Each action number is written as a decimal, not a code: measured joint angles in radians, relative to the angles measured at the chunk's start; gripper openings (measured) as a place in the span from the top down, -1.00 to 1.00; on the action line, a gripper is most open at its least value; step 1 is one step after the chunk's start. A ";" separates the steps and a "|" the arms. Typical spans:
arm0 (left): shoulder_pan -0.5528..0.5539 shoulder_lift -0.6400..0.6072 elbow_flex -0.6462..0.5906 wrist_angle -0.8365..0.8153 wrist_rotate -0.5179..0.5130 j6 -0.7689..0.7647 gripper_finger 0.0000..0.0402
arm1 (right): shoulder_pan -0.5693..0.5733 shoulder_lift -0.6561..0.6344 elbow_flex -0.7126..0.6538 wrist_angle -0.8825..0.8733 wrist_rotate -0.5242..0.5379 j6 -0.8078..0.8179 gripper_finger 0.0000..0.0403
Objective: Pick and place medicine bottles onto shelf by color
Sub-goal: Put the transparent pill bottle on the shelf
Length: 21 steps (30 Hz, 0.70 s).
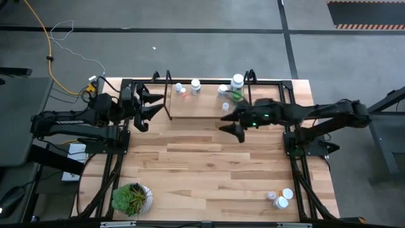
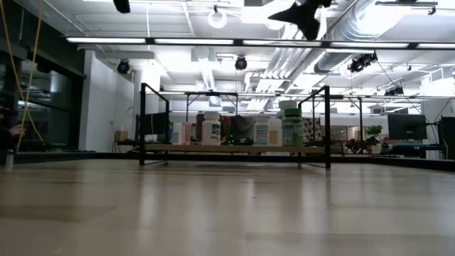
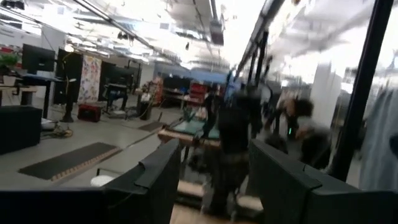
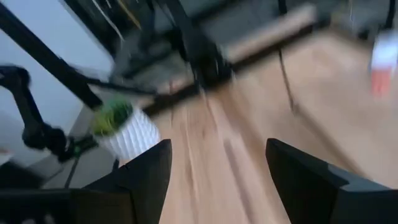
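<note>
**Bottles still waiting by the worktop's near corner**

Bottles are the job here. In the high view, about seven medicine bottles point(image 1: 195, 86) stand on the shelf point(image 1: 209, 107) at the far side of the worktop point(image 1: 202, 171). A few more bottles point(image 1: 280, 199) sit in a little bunch near the right front corner, well apart from the shelf. The right end effector point(image 1: 231, 118) hangs over the shelf's front edge, with its fingers spread and nothing in them. The left end effector point(image 1: 149, 105) waits by the shelf's left end, fingers apart and empty too. A potted plant point(image 1: 131, 197) sits at the left front corner.

In the low view, the shelf point(image 2: 234, 148) shows white bottles point(image 2: 210, 131) and a green bottle point(image 2: 292, 126) standing upright in a row. The right end effector point(image 2: 302, 16) is high above them.

In the left wrist view, two dark fingers point(image 3: 283, 180) stand apart with nothing between them.

In the right wrist view, the fingers point(image 4: 146, 171) are open over bare wood, and the plant point(image 4: 124, 130) is farther off.

To do the next step well, I think the right arm should swing to the corner bunch and come straight down over one bottle (they stand close, so a neighbour could tip). It should then put that bottle beside others of the same color.
</note>
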 joint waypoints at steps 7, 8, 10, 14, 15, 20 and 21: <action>-0.048 0.006 0.000 -0.058 -0.026 0.145 0.11 | 0.014 -0.084 -0.062 0.100 0.047 -0.112 -0.25; -0.055 0.006 0.000 -0.059 -0.026 0.157 0.11 | 0.014 -0.084 -0.062 0.099 0.047 -0.114 -0.25; -0.066 0.006 0.000 -0.066 -0.026 0.174 0.11 | 0.013 -0.084 -0.062 0.096 0.047 -0.107 -0.25; -0.075 0.008 0.000 -0.098 -0.029 0.181 0.11 | 0.027 -0.074 -0.006 -0.140 -0.051 0.028 -0.25; -0.075 0.008 0.000 -0.100 -0.029 0.175 0.11 | 0.041 -0.070 0.025 -0.248 -0.071 0.069 -0.25; -0.075 0.008 0.000 -0.104 -0.044 0.130 0.11 | 0.165 -0.036 0.120 -0.706 -0.089 0.340 -0.25; -0.075 0.008 0.000 -0.104 -0.050 0.119 0.11 | 0.199 -0.032 0.122 -0.758 -0.098 0.420 -0.25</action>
